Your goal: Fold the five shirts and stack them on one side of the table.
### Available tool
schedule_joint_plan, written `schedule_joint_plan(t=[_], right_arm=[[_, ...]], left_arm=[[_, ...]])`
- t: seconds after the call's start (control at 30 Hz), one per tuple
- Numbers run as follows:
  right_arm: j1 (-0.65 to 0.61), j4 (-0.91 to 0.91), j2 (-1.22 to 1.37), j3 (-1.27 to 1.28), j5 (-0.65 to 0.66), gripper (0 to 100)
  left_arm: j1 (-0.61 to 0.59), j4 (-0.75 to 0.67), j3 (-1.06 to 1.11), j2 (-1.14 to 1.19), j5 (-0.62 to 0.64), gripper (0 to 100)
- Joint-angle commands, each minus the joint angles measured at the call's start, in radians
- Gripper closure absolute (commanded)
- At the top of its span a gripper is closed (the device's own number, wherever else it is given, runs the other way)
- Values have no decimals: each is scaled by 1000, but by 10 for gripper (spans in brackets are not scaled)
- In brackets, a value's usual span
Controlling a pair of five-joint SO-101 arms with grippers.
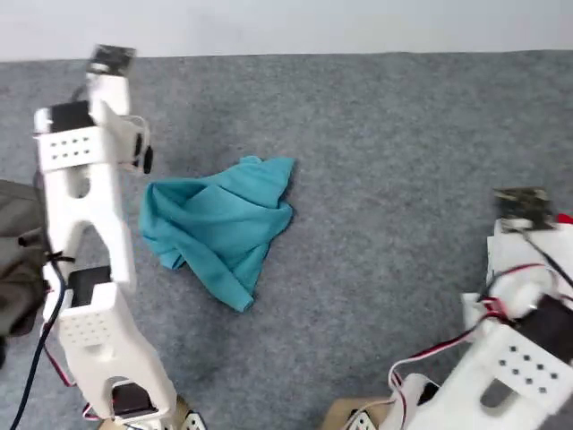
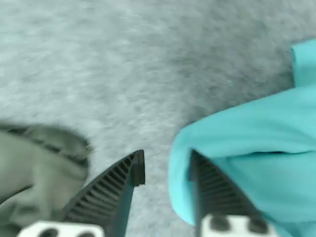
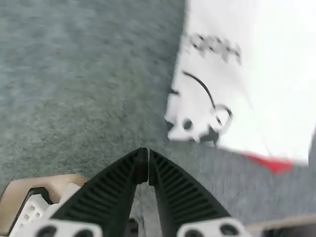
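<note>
A crumpled teal shirt (image 1: 219, 228) lies left of the table's middle. My left gripper (image 2: 165, 165) is open and hovers low over the grey cloth, with both fingers clear of the edge of the teal shirt (image 2: 256, 148) and nothing held between the jaws. An olive-grey shirt (image 2: 34, 163) lies bunched on its other side, at the table's left edge (image 1: 18, 260). My right gripper (image 3: 147, 159) is shut and empty above the bare table, near a white shirt (image 3: 237, 69) with black print and a red patch.
The table is covered in grey felt (image 1: 385, 134). The left arm (image 1: 85, 224) stands tall between the olive-grey shirt and the teal one. The right arm (image 1: 510, 358) is at the near right corner. The far and middle right of the felt lie bare.
</note>
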Motion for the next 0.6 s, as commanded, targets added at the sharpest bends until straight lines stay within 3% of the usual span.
schedule_joint_plan(t=[0.0,0.17,0.37,0.57], right_arm=[[-228,38,-10,-5,-40,937],[-501,-5,140,-9,-212,890],[-837,-64,397,-80,-325,886],[-1035,-70,680,-269,-425,780]], left_arm=[[-15,91,-111,-12,8,786],[-29,150,-171,-14,6,785],[-176,152,-137,-14,9,790],[-284,150,-73,-14,8,790]])
